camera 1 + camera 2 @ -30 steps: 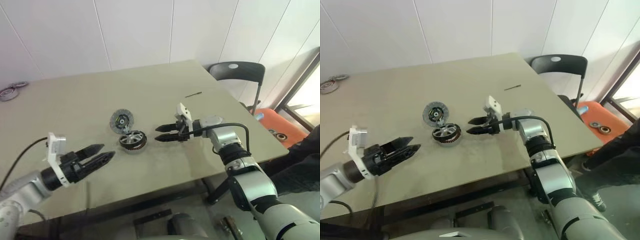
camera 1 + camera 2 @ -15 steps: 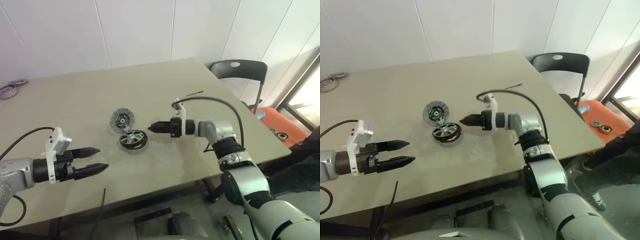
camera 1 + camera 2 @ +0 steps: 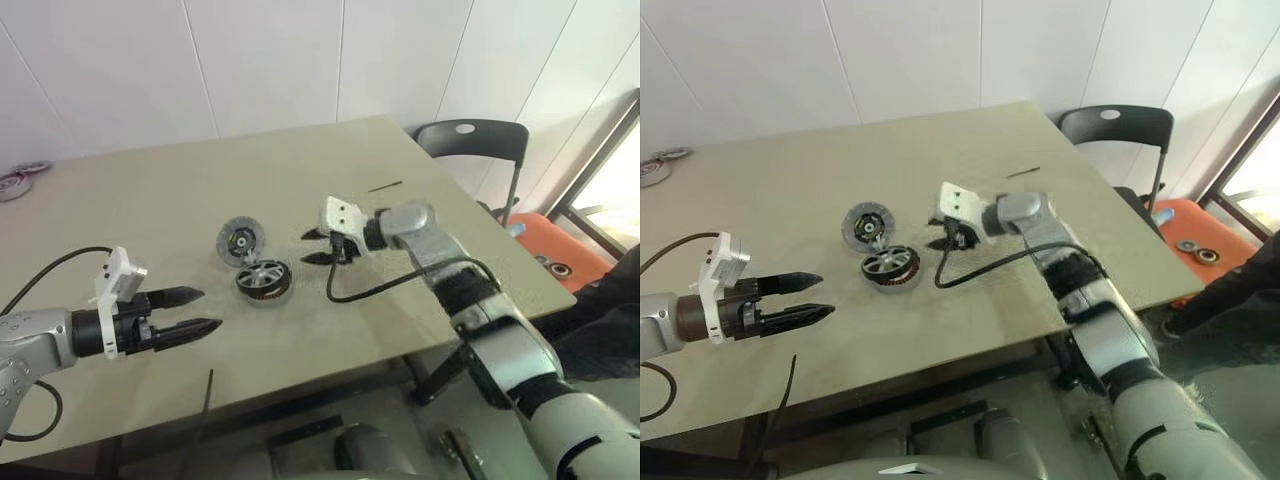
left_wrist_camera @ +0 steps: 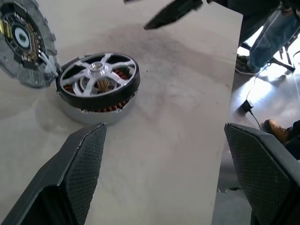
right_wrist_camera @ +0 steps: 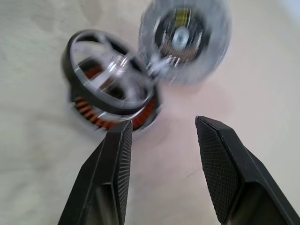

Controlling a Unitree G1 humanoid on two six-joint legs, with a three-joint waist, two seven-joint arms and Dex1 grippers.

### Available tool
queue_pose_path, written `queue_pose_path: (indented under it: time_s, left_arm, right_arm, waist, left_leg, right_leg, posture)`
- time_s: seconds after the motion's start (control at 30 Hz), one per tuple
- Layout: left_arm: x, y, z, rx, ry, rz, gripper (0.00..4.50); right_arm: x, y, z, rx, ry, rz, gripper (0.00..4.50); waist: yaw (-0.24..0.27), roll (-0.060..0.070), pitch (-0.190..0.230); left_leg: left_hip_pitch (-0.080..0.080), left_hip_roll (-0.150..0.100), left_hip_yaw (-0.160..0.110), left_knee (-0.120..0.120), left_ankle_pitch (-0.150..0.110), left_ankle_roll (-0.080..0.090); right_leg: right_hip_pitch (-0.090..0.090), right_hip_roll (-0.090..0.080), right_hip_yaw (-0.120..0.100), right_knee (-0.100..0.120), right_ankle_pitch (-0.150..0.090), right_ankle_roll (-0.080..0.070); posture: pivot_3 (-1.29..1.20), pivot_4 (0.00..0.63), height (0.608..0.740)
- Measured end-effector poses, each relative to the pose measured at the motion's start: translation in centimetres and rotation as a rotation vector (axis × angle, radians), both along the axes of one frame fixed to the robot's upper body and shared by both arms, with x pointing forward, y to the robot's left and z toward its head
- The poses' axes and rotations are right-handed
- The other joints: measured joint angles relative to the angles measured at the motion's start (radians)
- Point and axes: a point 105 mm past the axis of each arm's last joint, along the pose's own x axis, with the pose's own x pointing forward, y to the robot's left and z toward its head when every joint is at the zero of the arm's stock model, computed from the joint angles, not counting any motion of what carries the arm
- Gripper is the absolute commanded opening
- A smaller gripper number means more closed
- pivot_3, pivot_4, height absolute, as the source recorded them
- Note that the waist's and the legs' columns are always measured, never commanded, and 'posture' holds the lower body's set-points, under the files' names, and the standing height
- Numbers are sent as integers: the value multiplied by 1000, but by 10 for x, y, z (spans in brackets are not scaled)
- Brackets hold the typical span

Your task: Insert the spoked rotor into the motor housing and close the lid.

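Observation:
The spoked rotor [image 4: 98,75] rests slightly tilted in the motor housing [image 4: 96,111], with copper windings showing under its dark rim. They stand mid-table [image 3: 263,279]. The grey lid [image 3: 241,240] lies just behind them, its edge propped against the housing [image 5: 185,35]. My right gripper [image 3: 306,247] hovers a little to the right of the motor, pointing left at it, open and holding nothing [image 5: 163,123]. Near the front left of the table my left gripper [image 3: 210,309] is open wide and points right toward the motor [image 4: 165,127].
The right arm's black cable [image 3: 400,285] droops onto the table [image 3: 330,330] right of the motor. A thin dark stick [image 3: 385,186] lies further back. More motor parts [image 3: 12,185] sit at the far left edge. A black chair [image 3: 470,140] stands off the table's right corner.
The right gripper has risen, shifted a little left toward the motor and rolled, so its fingers now sit side by side. The left gripper has rolled in place. Motor and lid are unmoved.

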Motion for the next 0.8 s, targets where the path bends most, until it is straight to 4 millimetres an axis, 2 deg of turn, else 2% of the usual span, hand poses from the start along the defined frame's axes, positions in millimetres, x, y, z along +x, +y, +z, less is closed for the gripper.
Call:
queue_pose_path:
  time_s: [0.07,0.27,0.4,0.53,0.8]
  left_arm:
    - [1,-1,1,4,-7,-2,4299]
    - [2,0,-2,9,5,4,4299]
    - [0,0,-8,-2,26,14,4299]
    - [1,0,-9,-4,22,29,4299]
    - [0,1,-9,-10,10,62,4299]
  right_arm:
    - [-3,7,8,-19,-34,79,2258]
    - [-15,14,8,-103,-30,273,2258]
    - [-21,25,21,-135,-135,393,2258]
    - [-28,43,14,-177,-264,499,2258]
    - [-29,64,12,-203,-434,545,2258]
  waist:
    - [1,0,0]
    - [6,0,0]
    - [3,0,0]
    - [3,0,0]
    - [6,-1,-1]
  left_leg:
    - [0,0,0,0,0,0]
    - [0,0,0,1,0,0]
    - [1,1,-1,1,0,0]
    - [2,1,-1,1,0,0]
    - [1,1,-1,1,0,0]
  right_leg:
    - [0,0,0,0,1,-1]
    - [1,-1,0,0,1,-1]
    - [2,0,0,2,1,-1]
    - [2,0,0,2,1,-1]
    - [2,-1,1,2,1,-1]
  posture:
    - [0,0,740]
    - [0,0,740]
    - [0,0,740]
    - [0,0,740]
    - [0,0,740]
